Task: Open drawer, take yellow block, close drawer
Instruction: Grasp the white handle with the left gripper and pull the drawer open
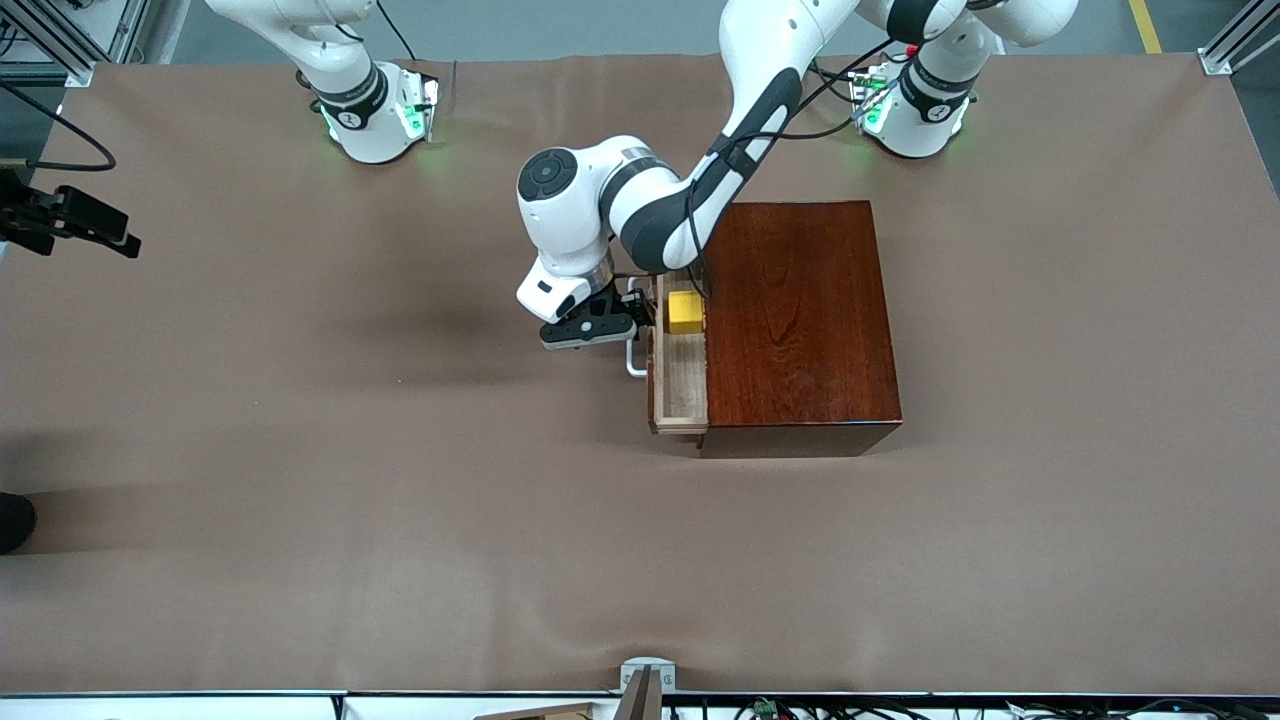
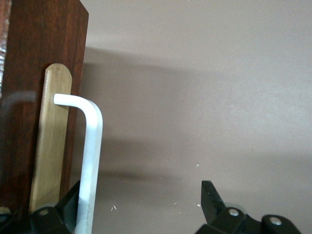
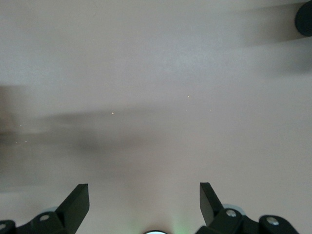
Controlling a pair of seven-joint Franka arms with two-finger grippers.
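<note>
The dark reddish-brown wooden box stands mid-table. Its drawer is slid partly out toward the right arm's end, showing its pale inside. The yellow block lies in the drawer at the end farther from the front camera. My left gripper is open at the white handle. In the left wrist view the handle runs just inside one finger of the gripper, with a wide gap to the other finger. My right gripper is open and empty over bare cloth, at the left edge of the front view.
The brown cloth covers the whole table. The right arm's base and the left arm's base stand along the table's farther edge. A black camera mount sticks in at the right arm's end.
</note>
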